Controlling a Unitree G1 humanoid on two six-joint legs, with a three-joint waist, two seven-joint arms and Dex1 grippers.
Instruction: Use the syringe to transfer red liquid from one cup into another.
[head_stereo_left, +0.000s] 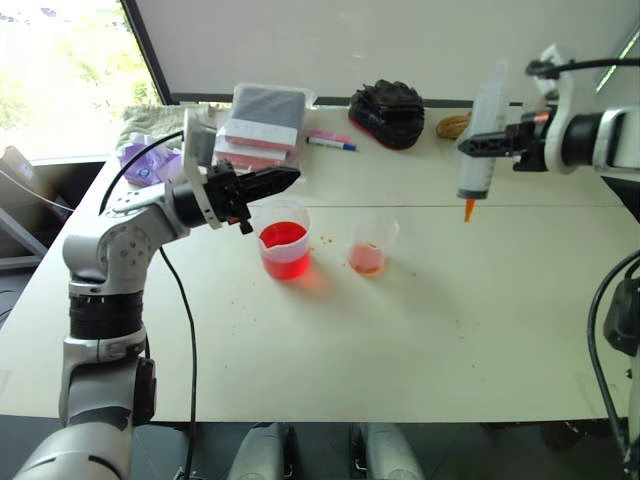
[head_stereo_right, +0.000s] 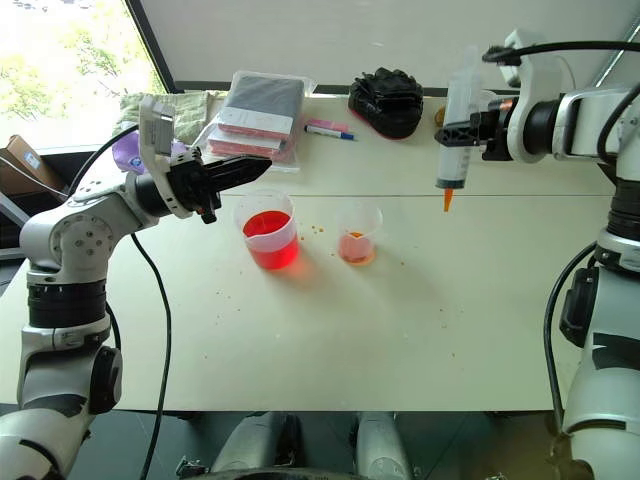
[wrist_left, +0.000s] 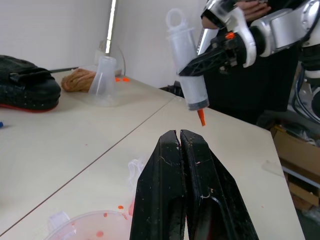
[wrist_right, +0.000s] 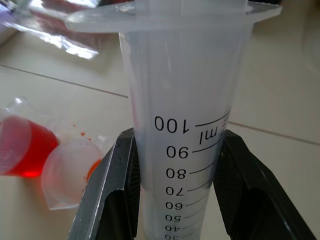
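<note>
Overhead, the table (head_stereo_left: 420, 340) carries the spouted beaker (head_stereo_left: 285, 245) of red liquid (head_stereo_left: 284, 250), with the smaller cup (head_stereo_left: 372, 243) just beside it. Up right, the right gripper (head_stereo_left: 478, 143) clamps the syringe (head_stereo_left: 480, 140) upright, tip down. The left gripper (head_stereo_left: 272, 182), fingers pressed together and empty, hovers above the beaker.

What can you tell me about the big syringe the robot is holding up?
The syringe is a big clear plastic tube with black number marks, a ring-topped plunger and an orange tip. It hangs upright, tip down, in the air above the table, to the right of both cups. The right pincer squeezes its barrel from two sides. The barrel looks empty, with no red inside.
</note>
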